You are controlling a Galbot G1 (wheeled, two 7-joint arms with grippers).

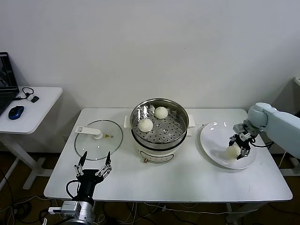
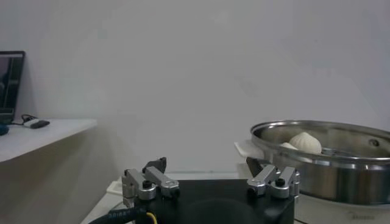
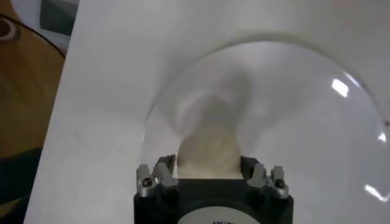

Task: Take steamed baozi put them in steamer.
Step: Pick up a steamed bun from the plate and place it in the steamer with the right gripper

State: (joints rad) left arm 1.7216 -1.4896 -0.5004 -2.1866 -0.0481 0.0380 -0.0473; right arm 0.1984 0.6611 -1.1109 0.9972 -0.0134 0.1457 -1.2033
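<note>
The steamer (image 1: 137, 135) stands mid-table, a shiny steel basket on a white pot base. Two baozi lie on its perforated floor, one to the left (image 1: 146, 125) and one farther back (image 1: 161, 112). A third baozi (image 1: 231, 152) rests on the white plate (image 1: 215, 136) at the right. My right gripper (image 1: 238, 151) reaches down onto the plate, shut on this baozi. In the right wrist view the baozi (image 3: 207, 146) fills the gap between the fingers (image 3: 166, 165) above the plate (image 3: 304, 122). My left gripper (image 1: 96, 159) stands open and parked at the table's front left.
A glass lid (image 1: 99, 133) with a white handle lies flat left of the steamer. A side table (image 1: 28, 110) at the far left carries a laptop and a blue mouse. The left wrist view shows the steamer (image 2: 329, 176) with a baozi (image 2: 306, 142) inside.
</note>
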